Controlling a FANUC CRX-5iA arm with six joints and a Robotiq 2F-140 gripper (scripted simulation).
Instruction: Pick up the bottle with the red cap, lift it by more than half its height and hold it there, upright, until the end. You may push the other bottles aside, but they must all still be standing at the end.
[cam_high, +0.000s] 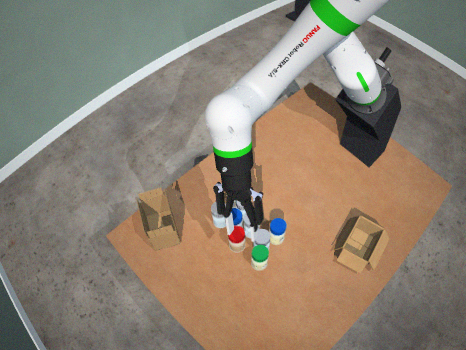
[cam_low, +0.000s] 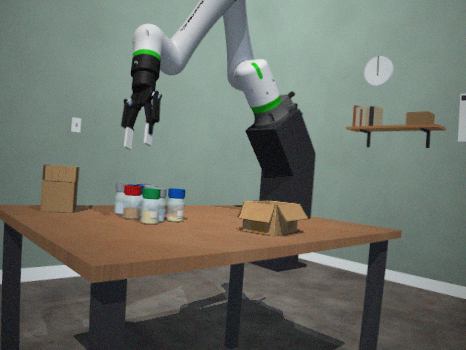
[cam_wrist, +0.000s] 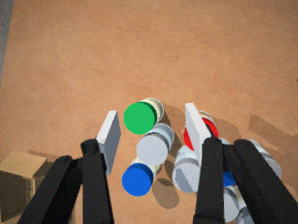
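- Red-capped bottle (cam_high: 236, 238): stands upright on the worktop (cam_low: 210, 240), on the near-left edge of a tight cluster of bottles. Not lifted, not touched.
- Claw (cam_low: 136, 136): partly spread, fingers apart with nothing between them. It hangs well above the cluster, pointing down; the exterior view shows open air between the fingertips and the caps.
- Alignment: in the wrist view the red cap (cam_wrist: 200, 132) is half hidden behind one white finger pad (cam_wrist: 196, 125), so the claw does not appear centred on the target; the grey-capped bottle (cam_wrist: 154, 148) sits nearer the middle of the gap.
- Neighbours: green-capped bottle (cam_high: 259, 257), grey-capped bottle, blue-capped bottle (cam_high: 278, 231), a second blue cap (cam_high: 236, 216) and at least one more pale-capped bottle (cam_high: 218, 216) partly hidden by the claw. All that can be seen stand upright.
- Other items: open cardboard box (cam_high: 159, 217) to one side, open cardboard box (cam_high: 361, 243) to the other, both well apart from the bottles.
- Done: approach over the cluster only.
- Left: centre on the red cap, descend between close neighbours, close, lift past half the bottle's height, hold upright.
- Risk, by judgement: crowding leaves little finger room; a neighbour may be tipped.
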